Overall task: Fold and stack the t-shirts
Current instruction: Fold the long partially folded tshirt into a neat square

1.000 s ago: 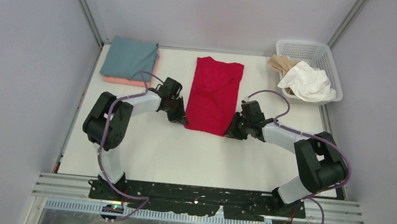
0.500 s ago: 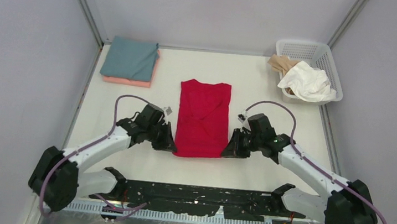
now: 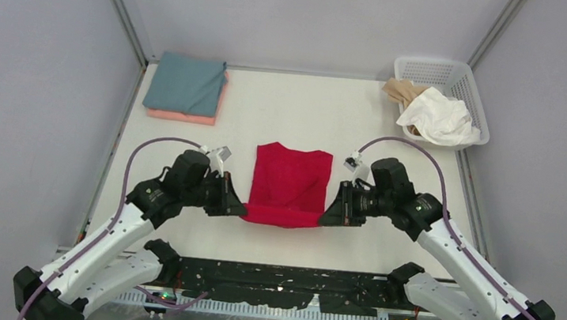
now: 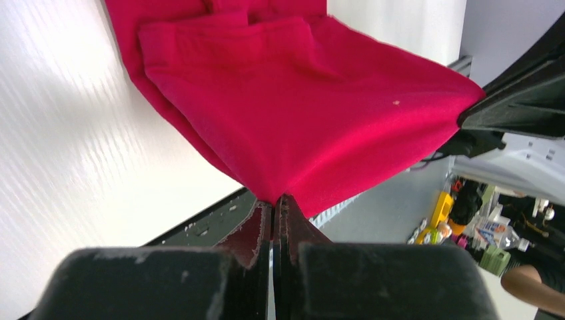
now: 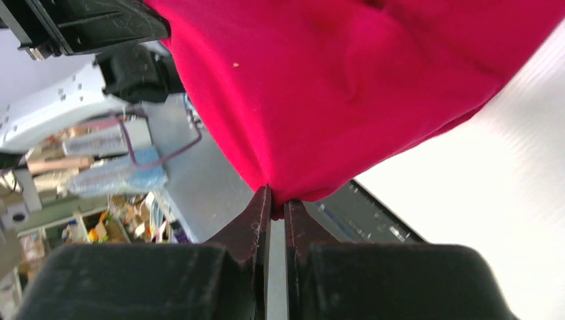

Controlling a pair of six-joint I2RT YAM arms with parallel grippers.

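Observation:
The bright red t-shirt [image 3: 287, 186] is narrowed lengthwise and hangs between my two grippers, its near edge lifted off the table and its far end still lying on it. My left gripper [image 3: 238, 209] is shut on the near left corner; the cloth fills the upper middle of the left wrist view [image 4: 300, 107]. My right gripper [image 3: 327, 218] is shut on the near right corner, as the right wrist view [image 5: 333, 87] shows. The grey-teal t-shirt [image 3: 186, 83] lies folded on the salmon pink t-shirt [image 3: 181, 117] at the far left. The white t-shirt [image 3: 442, 117] and the beige t-shirt [image 3: 400, 90] sit crumpled in the basket.
The white lattice basket [image 3: 464, 77] stands at the far right corner. Grey walls close in the table on the left, right and back. The black rail with the arm bases [image 3: 283, 281] runs along the near edge.
Both grippers have pulled the red t-shirt toward the near edge and raised its near end. The shirt looks shorter from above as its near part lifts.

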